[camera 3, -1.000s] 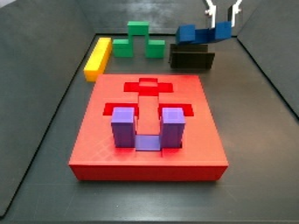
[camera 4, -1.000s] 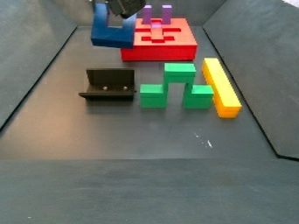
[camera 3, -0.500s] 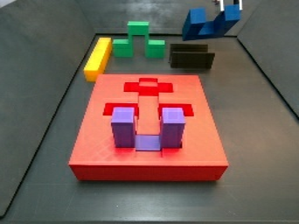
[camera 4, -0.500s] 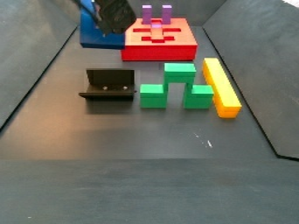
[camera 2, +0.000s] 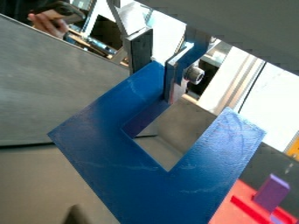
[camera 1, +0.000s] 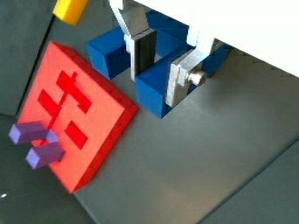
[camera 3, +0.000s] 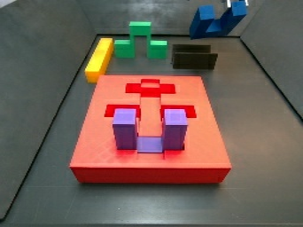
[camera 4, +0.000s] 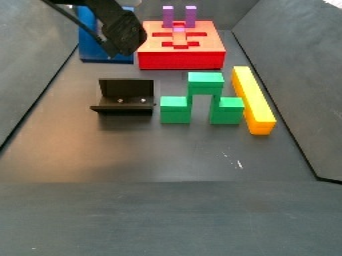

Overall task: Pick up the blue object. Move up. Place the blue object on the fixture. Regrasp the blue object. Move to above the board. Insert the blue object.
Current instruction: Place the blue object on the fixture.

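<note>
Above the dark grey floor (camera 4: pixel 174 200) walled by grey panels, the gripper (camera 1: pixel 163 61) holds the blue object (camera 3: pixel 214 21) between its jaws.

dark matte floor (camera 4: pixel 174 200) between sloped grey walls (camera 3: pixel 42 53)

Side views look down the table from opposite ends, sharing the board (camera 3: pixel 151 124). Wrist views sit right at the gripper (camera 1: pixel 167 63).
</note>
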